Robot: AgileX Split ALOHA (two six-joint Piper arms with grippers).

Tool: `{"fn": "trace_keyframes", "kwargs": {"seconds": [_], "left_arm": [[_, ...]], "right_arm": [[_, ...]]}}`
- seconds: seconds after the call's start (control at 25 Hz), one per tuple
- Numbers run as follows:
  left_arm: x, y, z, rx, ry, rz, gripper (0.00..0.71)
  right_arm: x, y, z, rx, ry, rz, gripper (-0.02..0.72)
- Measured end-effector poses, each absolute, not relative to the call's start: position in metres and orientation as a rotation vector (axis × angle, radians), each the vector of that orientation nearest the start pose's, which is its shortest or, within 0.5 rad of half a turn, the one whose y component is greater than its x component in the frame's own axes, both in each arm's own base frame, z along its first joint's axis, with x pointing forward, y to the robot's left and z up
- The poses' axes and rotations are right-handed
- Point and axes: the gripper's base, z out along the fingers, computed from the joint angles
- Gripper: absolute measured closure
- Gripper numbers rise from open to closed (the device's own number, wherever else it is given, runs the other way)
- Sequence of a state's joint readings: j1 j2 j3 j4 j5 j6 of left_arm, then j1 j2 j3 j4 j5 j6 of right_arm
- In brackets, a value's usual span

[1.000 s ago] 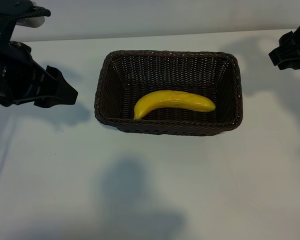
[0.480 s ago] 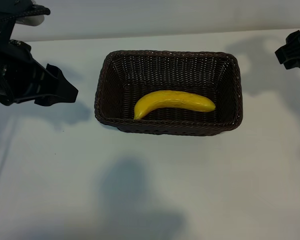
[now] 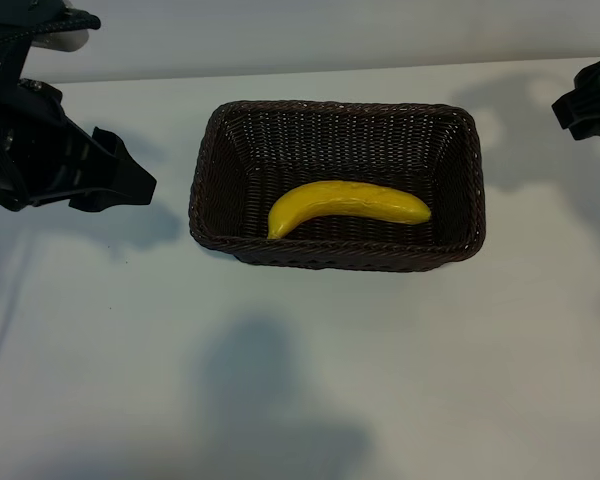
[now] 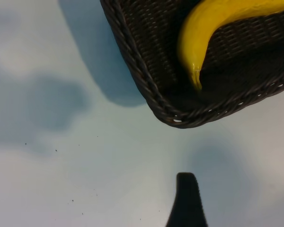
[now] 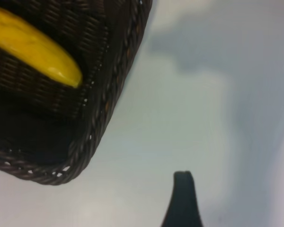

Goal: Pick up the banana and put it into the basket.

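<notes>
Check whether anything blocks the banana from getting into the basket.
Nothing does: the banana already lies inside the basket, along its near wall. The left gripper and right gripper are off to either side, both open.

Banana (image 5: 35, 45) lies inside basket (image 5: 109, 94).

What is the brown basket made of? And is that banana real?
The basket looks like woven wicker or a plastic imitation: dark brown strands with a braided rim. The banana is smooth, evenly bright yellow and spotless, so maybe plastic, but I can't tell for sure.
</notes>
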State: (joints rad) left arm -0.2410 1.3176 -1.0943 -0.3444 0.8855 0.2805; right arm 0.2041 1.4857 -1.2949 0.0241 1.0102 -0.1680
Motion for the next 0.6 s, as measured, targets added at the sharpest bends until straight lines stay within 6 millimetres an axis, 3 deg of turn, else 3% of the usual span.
{"fn": "trace_keyframes", "kwargs": {"seconds": [0.6], "left_arm": [[0.2527,-0.0866,0.3203,0.481,2.516,-0.409,0.145]], "right_arm": [[0.3001,0.0646,0.3223,-0.480,2.632,0.053,0.131]]}}
